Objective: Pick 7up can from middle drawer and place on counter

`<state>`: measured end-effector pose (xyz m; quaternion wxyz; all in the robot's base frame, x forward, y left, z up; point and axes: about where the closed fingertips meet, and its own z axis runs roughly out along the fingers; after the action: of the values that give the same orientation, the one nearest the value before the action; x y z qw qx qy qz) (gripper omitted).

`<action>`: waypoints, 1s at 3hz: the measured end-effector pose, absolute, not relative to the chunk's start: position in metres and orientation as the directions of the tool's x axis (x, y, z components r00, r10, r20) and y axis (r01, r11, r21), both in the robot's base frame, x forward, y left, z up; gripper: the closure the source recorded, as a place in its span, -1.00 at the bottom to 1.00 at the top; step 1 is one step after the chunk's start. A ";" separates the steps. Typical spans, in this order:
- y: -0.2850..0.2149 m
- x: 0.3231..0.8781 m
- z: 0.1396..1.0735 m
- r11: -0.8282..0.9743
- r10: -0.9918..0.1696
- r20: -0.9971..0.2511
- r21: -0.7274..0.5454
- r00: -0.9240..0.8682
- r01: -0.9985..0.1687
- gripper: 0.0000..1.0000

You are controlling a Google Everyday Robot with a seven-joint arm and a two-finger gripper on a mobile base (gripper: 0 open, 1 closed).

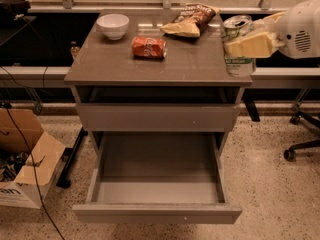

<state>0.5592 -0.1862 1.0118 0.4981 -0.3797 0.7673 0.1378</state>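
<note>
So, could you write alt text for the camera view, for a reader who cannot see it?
On the right, a robot's gripper holds a 7up can at the right edge of a grey counter. On the counter are a white bowl, a dented red can and a chip bag; the middle drawer below stands open with nothing inside.
</note>
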 end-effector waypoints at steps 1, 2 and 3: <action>-0.187 0.562 0.996 0.718 -0.404 -0.879 -0.133 -0.253 -0.683 1.00; -0.180 0.585 0.990 0.756 -0.353 -0.900 -0.114 -0.255 -0.645 1.00; -0.164 0.616 0.991 0.773 -0.316 -0.920 -0.109 -0.231 -0.625 1.00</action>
<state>0.6158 -0.1645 0.9915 0.5400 -0.3052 0.7712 0.1433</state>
